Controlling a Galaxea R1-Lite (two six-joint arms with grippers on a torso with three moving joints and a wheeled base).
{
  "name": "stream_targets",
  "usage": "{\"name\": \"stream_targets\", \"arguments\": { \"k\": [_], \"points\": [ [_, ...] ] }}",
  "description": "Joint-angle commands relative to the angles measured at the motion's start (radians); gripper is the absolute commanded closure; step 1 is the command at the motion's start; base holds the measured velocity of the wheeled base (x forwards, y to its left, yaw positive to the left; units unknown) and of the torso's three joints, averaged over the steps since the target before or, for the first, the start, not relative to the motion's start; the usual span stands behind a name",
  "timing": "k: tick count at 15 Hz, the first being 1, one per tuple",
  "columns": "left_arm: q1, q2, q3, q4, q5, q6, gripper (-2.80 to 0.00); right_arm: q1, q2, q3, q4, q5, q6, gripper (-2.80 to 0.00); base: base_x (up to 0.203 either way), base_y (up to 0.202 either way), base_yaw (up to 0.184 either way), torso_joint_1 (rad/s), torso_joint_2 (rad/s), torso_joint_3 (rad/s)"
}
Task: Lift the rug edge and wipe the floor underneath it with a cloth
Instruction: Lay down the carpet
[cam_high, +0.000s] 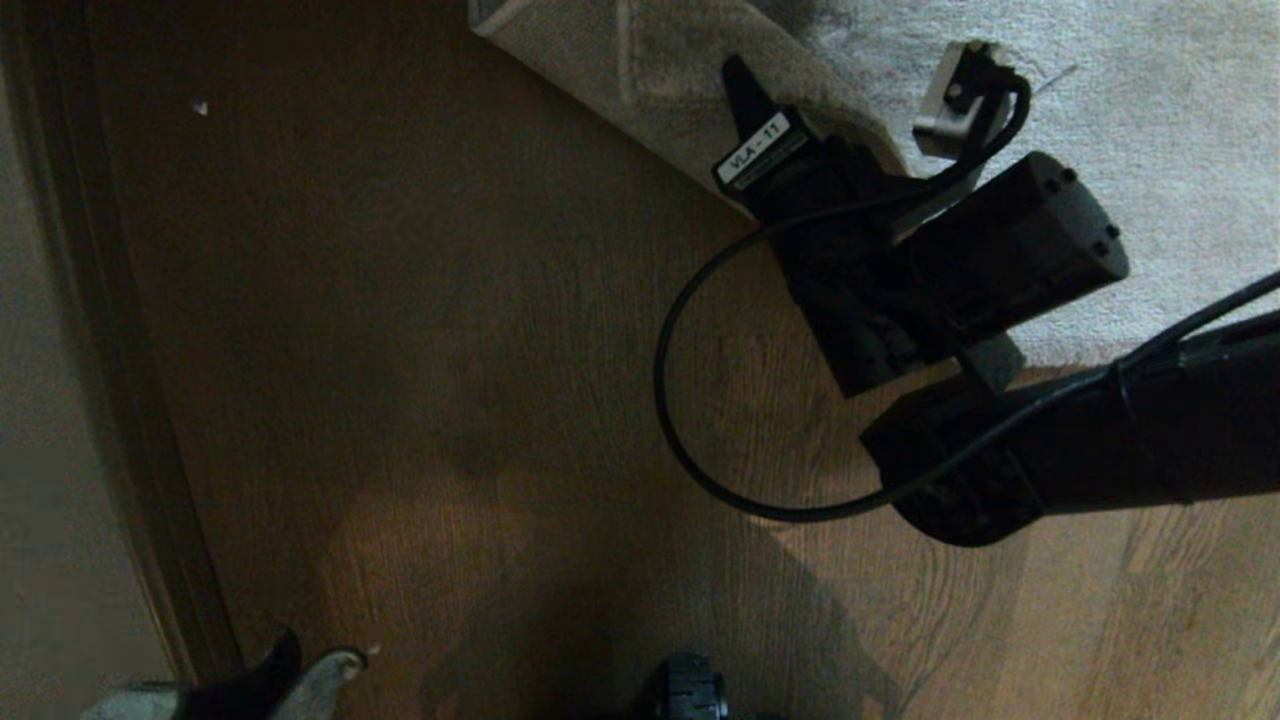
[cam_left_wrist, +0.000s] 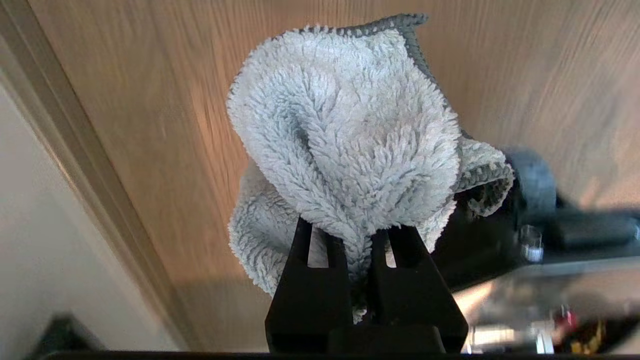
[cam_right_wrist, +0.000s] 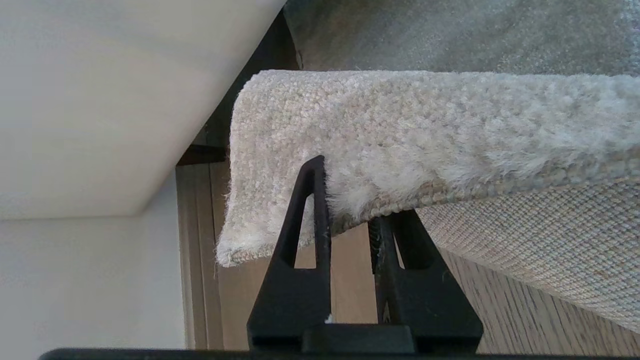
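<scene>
Right hand (cam_right_wrist: 350, 200): black fingers closed on the light grey-beige short-pile rug edge (cam_right_wrist: 400, 150), which is held raised off the brown wood-grain plank floor (cam_high: 420, 330); the paler woven backing (cam_right_wrist: 540, 240) is exposed beneath. In the head view the right hand (cam_high: 745, 95) is seen at the folded-up border (cam_high: 640, 80), its looping black cable (cam_high: 670, 400) hung over bare planks. Left hand (cam_left_wrist: 357, 235): fingers nearly closed, a small fluffy pale grey-white cloth (cam_left_wrist: 350, 140) with darker stitched hem clamped between them, held above the floor (cam_left_wrist: 150, 100). A dark skirting strip (cam_high: 110, 380) and pale wall (cam_high: 40, 480) are noted beside the left hand.
</scene>
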Motion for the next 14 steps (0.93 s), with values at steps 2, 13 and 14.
{"name": "stream_targets", "arguments": {
  "k": [2,13,14],
  "points": [
    [-0.012,-0.009,0.000,0.016,0.001,0.000,0.00,0.000,-0.002,0.010,-0.048,-0.001,0.003,0.00,0.000,0.000,0.000,0.000,0.00,0.000],
    [-0.012,-0.009,0.000,0.016,0.003,-0.003,0.00,0.004,0.016,0.009,-0.048,0.000,0.009,0.00,0.000,0.000,0.000,0.000,0.00,0.000],
    [-0.012,-0.009,0.000,0.016,0.003,-0.003,0.00,0.004,0.020,0.009,-0.048,0.000,0.007,0.00,0.000,0.000,0.000,0.000,0.00,0.000]
  ]
}}
